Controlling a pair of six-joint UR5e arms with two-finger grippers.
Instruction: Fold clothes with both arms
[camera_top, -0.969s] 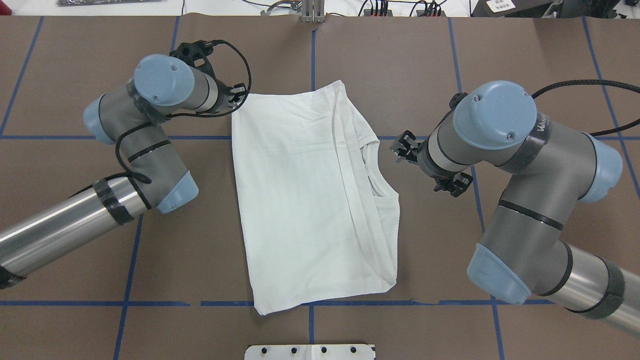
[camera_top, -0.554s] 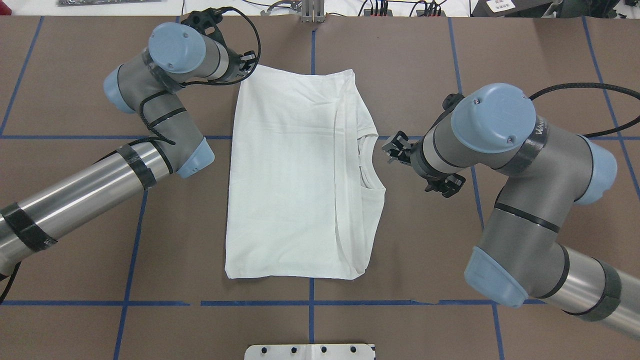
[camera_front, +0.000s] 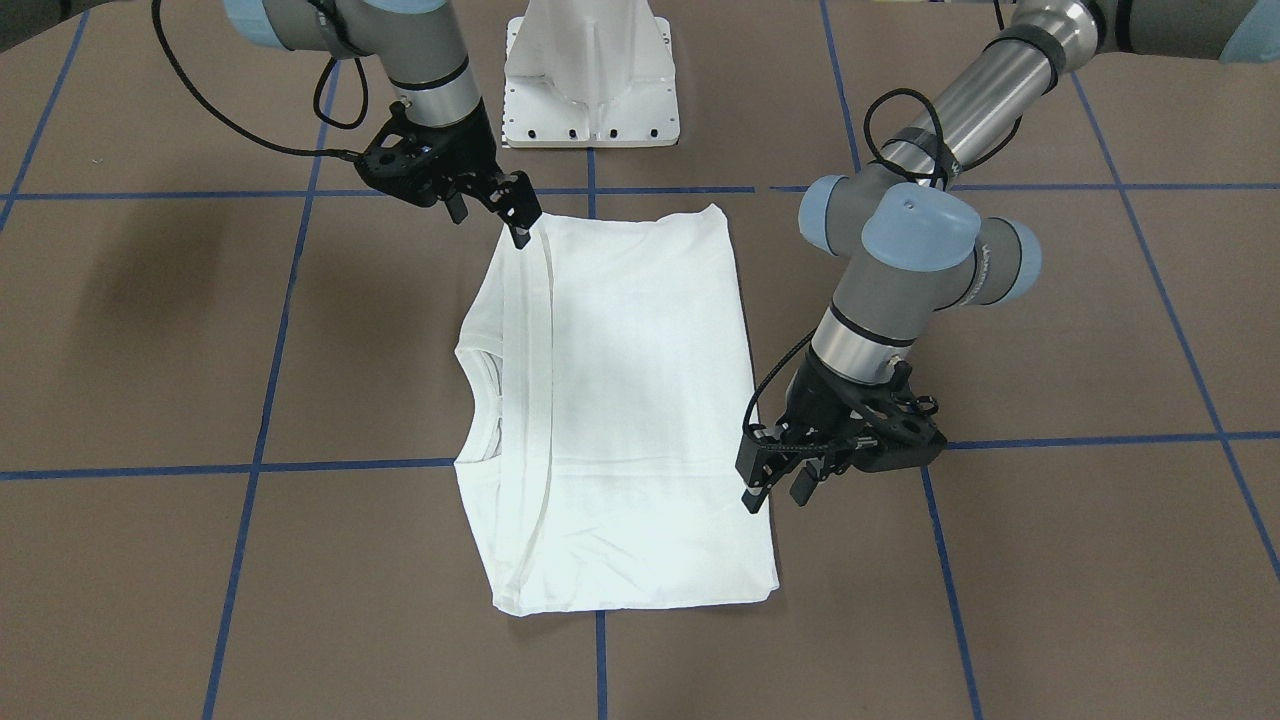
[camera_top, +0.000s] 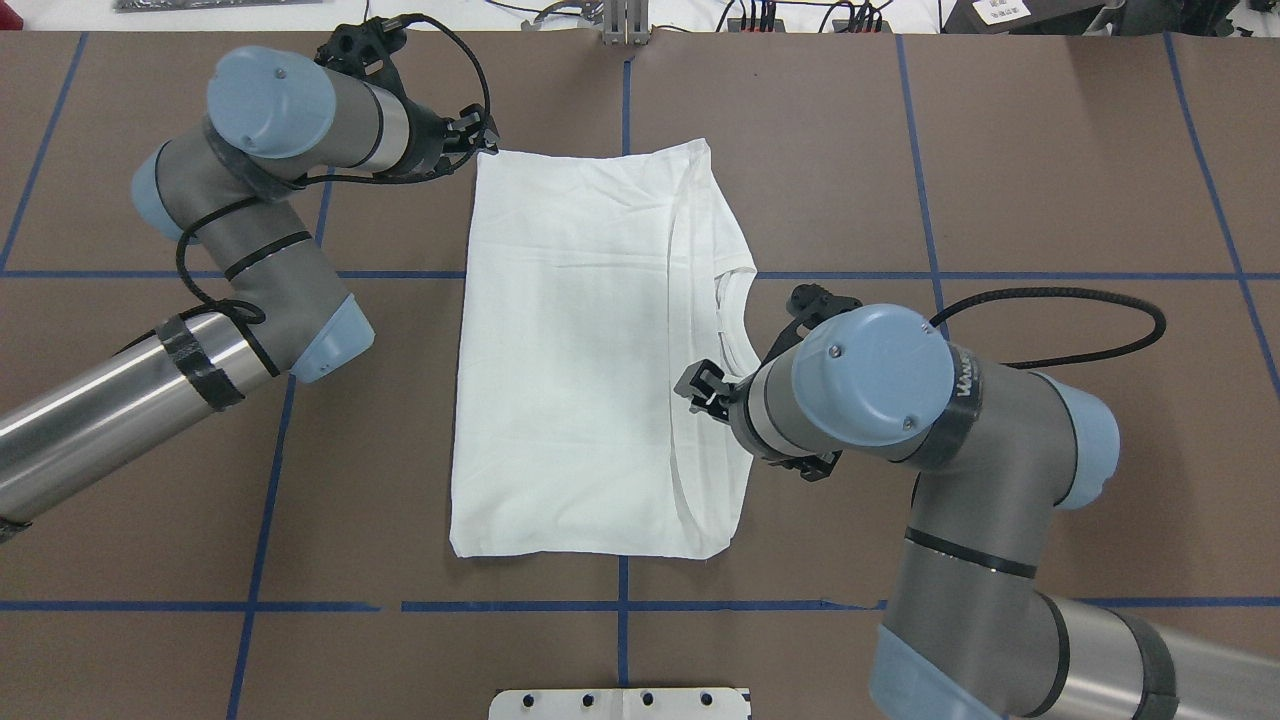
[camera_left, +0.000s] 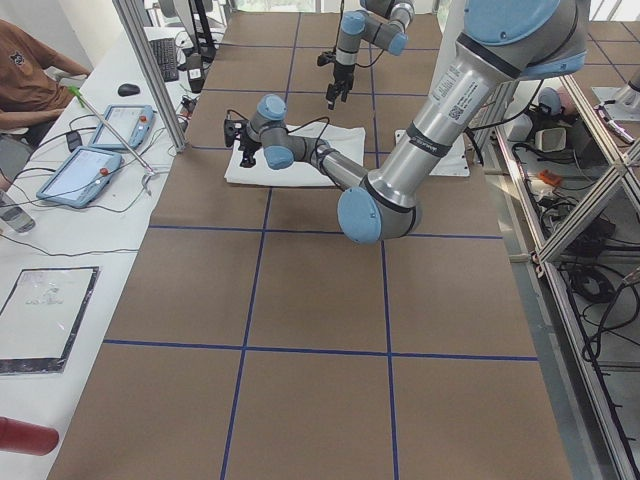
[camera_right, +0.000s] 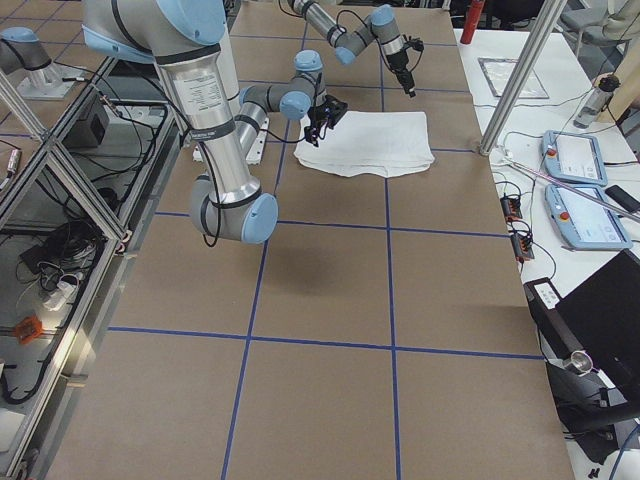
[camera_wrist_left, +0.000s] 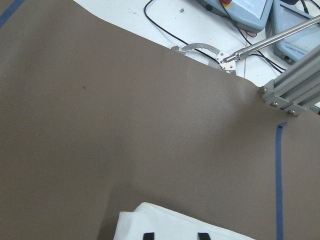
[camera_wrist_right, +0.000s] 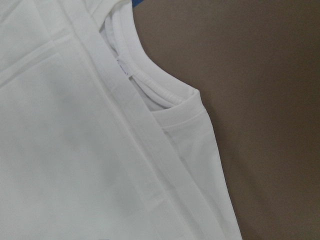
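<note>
Brown paper-covered table (camera_top: 900, 150), blue tape grid lines (camera_top: 1050, 275). White side bench (camera_left: 60, 220) holds two grey tablet pendants (camera_left: 80, 175). One folded white cotton T-shirt (camera_top: 570, 350) lies mid-table. Two black grippers, both spread open and gripping nothing: left gripper (camera_front: 775, 488) at the shirt's far-edge corner, right gripper (camera_top: 703, 390) over the side between the ribbed collar (camera_wrist_right: 150, 85) and the near corner.

The folded white T-shirt (camera_right: 372, 143) lies on the far half of the brown table (camera_right: 320, 290). The near, large right arm (camera_right: 215, 120) bends across to it, with the right gripper (camera_right: 320, 122) at the shirt's left edge. The far left arm (camera_right: 350, 35) hangs its left gripper (camera_right: 407, 80) above the shirt's far edge. A control tablet (camera_right: 570, 157) lies off to the right.
</note>
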